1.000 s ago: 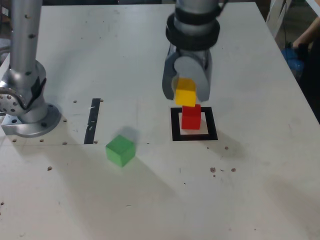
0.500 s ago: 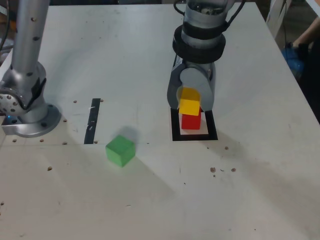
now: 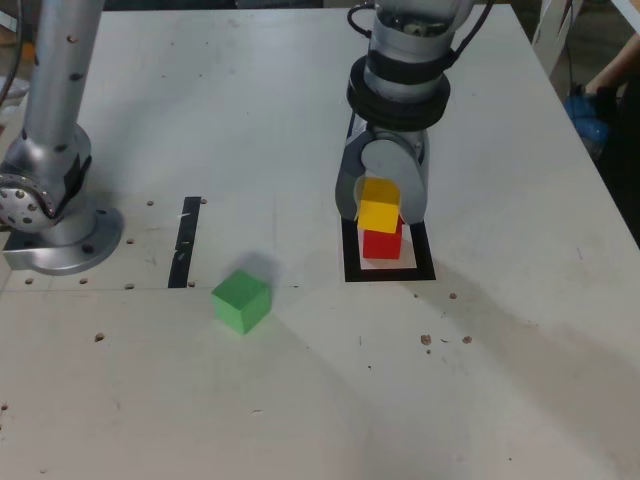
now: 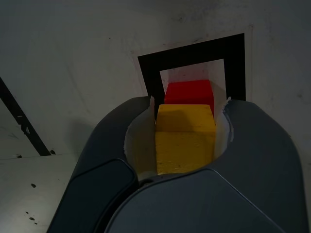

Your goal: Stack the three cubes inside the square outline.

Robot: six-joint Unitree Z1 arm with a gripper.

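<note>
Yellow cube hangs over the red one, and the risk is a crooked drop.

Nearest in the exterior view, the green cube (image 3: 240,300) sits alone on the bench (image 3: 300,400) at about 8 o'clock from the square outline (image 3: 388,250), well apart from it and untouched. Farther back, the red cube (image 3: 381,241) stands inside the outline, and the yellow cube (image 3: 378,206) is pinched in the gripper (image 3: 383,195), whose jaws are clamped on its two sides, directly above the red one. Whether the two cubes touch I cannot tell. The yellow cube looks slightly turned against the red one in the exterior view; let go like that, it could land overhanging, slide off, or nudge the red cube toward the tape. A skewed second layer would also leave the green cube a poor seat. At 9 o'clock from the outline lies a black tape strip (image 3: 187,240).
</note>
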